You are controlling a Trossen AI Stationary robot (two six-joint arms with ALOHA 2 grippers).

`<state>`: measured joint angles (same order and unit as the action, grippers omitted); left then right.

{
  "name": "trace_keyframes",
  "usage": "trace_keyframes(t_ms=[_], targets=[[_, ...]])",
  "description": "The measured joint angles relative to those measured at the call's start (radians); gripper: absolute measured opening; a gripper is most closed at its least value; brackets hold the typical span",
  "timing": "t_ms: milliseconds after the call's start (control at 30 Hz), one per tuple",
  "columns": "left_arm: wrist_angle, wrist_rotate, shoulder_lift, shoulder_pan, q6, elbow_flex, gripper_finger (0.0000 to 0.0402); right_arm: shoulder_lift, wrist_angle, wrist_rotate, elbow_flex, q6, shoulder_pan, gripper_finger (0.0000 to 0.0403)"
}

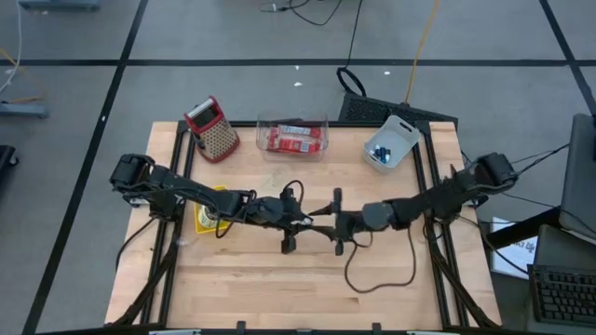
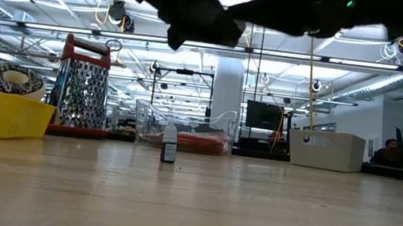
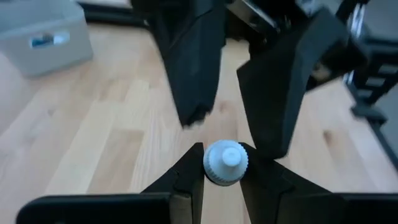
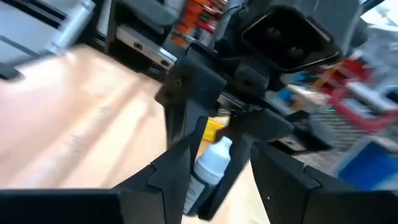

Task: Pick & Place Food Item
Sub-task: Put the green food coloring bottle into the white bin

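At the middle of the bench point(image 1: 279, 288), the two arms meet nose to nose. The left gripper point(image 3: 222, 163) has its jaws clenched on a small white-capped bottle point(image 3: 225, 163), pinching it just below the cap. In the right wrist view the same bottle point(image 4: 211, 163) tilts between the right gripper point(image 4: 214, 165)'s dark fingers point(image 4: 177, 168), which stand apart on either side of it with a gap showing, so the right jaws are released around the bottle rather than gripping it. From above, both grippers sit close together, the left gripper point(image 1: 296, 220) at about 9 o'clock of the right gripper point(image 1: 337, 221).

In the low view another small bottle point(image 2: 170, 144) with a dark label stands upright on the bench, alone, with the arms overhead.

Containers ring the far side. A clear plastic bin point(image 1: 292, 137) at 12 o'clock holds red packaged items. A white tub point(image 1: 392, 142) at 1 o'clock, tilted, holds small dark blue pieces. A box grater point(image 1: 210, 128) with a red handle lies at 11 o'clock. A yellow basket point(image 1: 207, 216) sits at 9 o'clock, partly under the left arm; in the low view a ring-shaped item point(image 2: 9, 79) rests on top of it.
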<state>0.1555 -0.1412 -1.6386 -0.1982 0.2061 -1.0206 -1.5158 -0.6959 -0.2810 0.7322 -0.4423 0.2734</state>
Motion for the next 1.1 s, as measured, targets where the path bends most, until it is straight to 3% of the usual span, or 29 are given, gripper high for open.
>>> trace_keyframes(t_ms=[133, 300, 500, 600, 700, 900, 1100], targets=[[0.114, -0.004, 0.0, 0.009, -0.001, 0.0, 0.0086, 0.062, 0.047, -0.268, 0.001, -0.128, 0.083, 0.0173], [0.208, 0.054, 0.0, 0.037, 0.016, 0.0, 0.0086, 0.115, 0.057, -0.456, 0.001, -0.22, 0.191, 0.0182], [0.298, 0.081, 0.005, 0.058, 0.075, -0.006, 0.0086, 0.171, 0.089, -0.505, -0.003, -0.23, 0.292, 0.0182], [0.392, 0.123, 0.003, 0.06, 0.086, -0.005, 0.0086, 0.166, 0.08, -0.582, -0.003, -0.278, 0.291, 0.019], [0.498, 0.164, 0.003, 0.059, 0.095, -0.005, 0.0086, 0.141, 0.064, -0.589, -0.003, -0.343, 0.262, 0.0207], [0.527, 0.167, 0.003, 0.059, 0.14, -0.005, 0.0086, 0.071, -0.118, -0.59, -0.002, -0.44, 0.191, 0.0238], [0.53, 0.124, 0.002, 0.058, 0.147, -0.004, 0.0086, 0.007, -0.312, -0.633, -0.002, -0.7, 0.164, 0.0225]])
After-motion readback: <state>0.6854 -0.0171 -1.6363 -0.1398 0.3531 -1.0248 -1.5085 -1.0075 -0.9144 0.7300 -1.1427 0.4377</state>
